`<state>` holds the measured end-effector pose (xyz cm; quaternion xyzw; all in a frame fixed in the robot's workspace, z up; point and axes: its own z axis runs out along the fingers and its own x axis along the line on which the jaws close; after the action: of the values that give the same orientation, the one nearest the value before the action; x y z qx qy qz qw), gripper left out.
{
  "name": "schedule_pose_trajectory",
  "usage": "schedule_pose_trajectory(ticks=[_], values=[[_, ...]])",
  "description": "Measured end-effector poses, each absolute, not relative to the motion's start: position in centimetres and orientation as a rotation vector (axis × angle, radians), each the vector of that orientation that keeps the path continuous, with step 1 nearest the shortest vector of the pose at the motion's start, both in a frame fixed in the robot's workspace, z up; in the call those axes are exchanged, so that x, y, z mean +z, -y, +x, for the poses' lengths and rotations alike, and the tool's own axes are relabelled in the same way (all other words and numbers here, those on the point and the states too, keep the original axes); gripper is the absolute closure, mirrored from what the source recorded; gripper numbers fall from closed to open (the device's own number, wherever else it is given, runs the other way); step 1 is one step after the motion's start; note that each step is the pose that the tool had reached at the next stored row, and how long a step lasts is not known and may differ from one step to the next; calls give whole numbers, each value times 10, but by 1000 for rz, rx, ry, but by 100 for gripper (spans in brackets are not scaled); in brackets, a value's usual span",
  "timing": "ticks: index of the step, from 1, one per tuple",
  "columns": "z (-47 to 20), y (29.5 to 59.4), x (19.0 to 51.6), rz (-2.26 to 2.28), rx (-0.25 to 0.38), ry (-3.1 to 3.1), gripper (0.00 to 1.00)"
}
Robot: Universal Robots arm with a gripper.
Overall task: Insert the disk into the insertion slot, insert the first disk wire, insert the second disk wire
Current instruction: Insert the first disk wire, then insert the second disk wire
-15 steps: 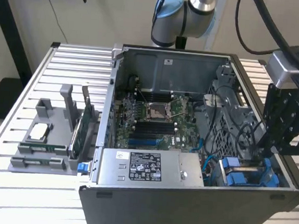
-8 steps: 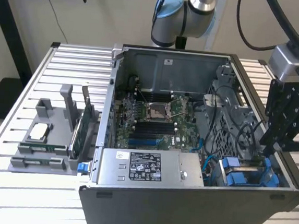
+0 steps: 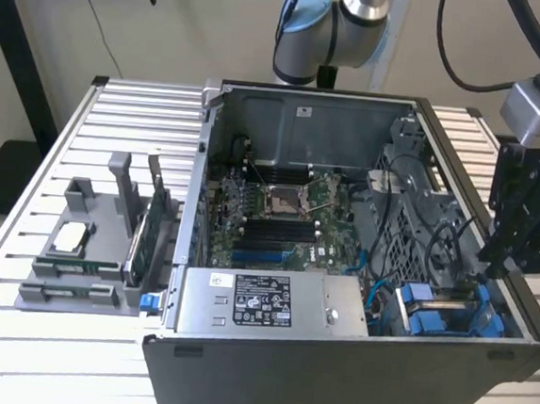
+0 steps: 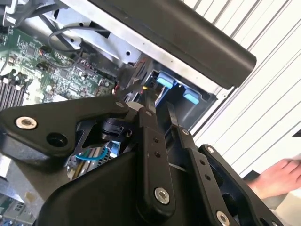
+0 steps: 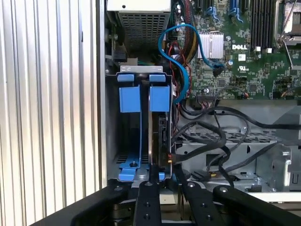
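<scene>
The disk point(image 5: 162, 136) stands edge-on in its bright blue carrier point(image 5: 159, 98), seated in the grey sheet-metal insertion slot point(image 5: 109, 141) beside a second blue carrier point(image 5: 129, 99). In the exterior view the blue carriers point(image 3: 430, 315) sit at the case's near right corner. My gripper point(image 5: 167, 176) hovers just over the disk's end, where a black wire connector with an orange mark point(image 5: 170, 160) meets the disk. The gripper point(image 3: 488, 266) hangs over the case's right wall. In the second wrist view the gripper point(image 4: 159, 106) points at the blue tabs point(image 4: 165, 80).
Black wires point(image 5: 207, 136) and a blue cable point(image 5: 181, 70) loop beside the bay. The grey power-supply box point(image 3: 271, 301) and green motherboard point(image 3: 278, 212) fill the case. A grey parts fixture point(image 3: 87, 243) stands at the exterior view's left. A person's hand point(image 4: 277, 181) rests outside the case.
</scene>
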<state>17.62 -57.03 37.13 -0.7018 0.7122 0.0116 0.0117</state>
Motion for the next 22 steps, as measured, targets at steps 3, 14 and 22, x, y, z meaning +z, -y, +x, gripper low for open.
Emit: schedule_pose_trajectory(ticks=[3,14,22], values=[[181,570,371,-2191,40,-2224,74],[182,562,391,-2203,28,-2237,74],[181,544,397,-2206,22,-2239,74]])
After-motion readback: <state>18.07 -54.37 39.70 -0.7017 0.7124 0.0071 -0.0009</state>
